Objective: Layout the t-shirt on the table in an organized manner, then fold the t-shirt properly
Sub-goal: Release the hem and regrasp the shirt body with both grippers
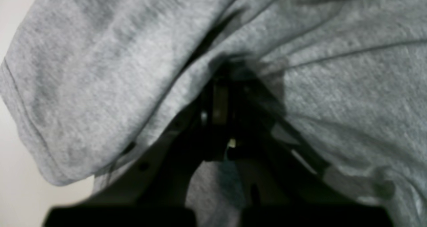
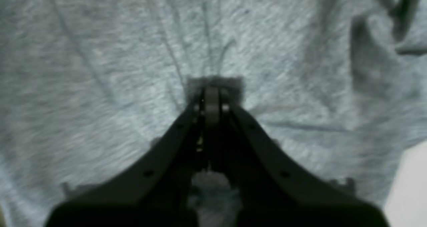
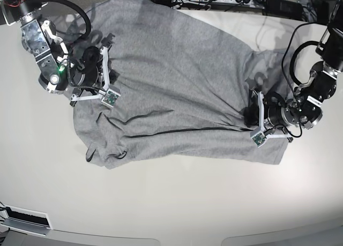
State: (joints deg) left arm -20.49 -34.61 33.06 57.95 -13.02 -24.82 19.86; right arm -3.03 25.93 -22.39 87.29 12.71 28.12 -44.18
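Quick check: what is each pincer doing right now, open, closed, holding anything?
Left pincer: closed, pinching a fold of the t-shirt.
Right pincer: closed, pinching the t-shirt fabric, which puckers at its tips.

We see a heather-grey t-shirt (image 3: pixel 182 90) with fine pale flecks, plain on its upper side, on a glossy off-white table (image 3: pixel 171 203); black arms show white brackets.

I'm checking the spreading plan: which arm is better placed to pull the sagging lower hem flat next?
Probably the left gripper: shut on the t-shirt close to its lower hem, where a long crease ends. The right gripper pinches cloth higher up, farther from that hem.
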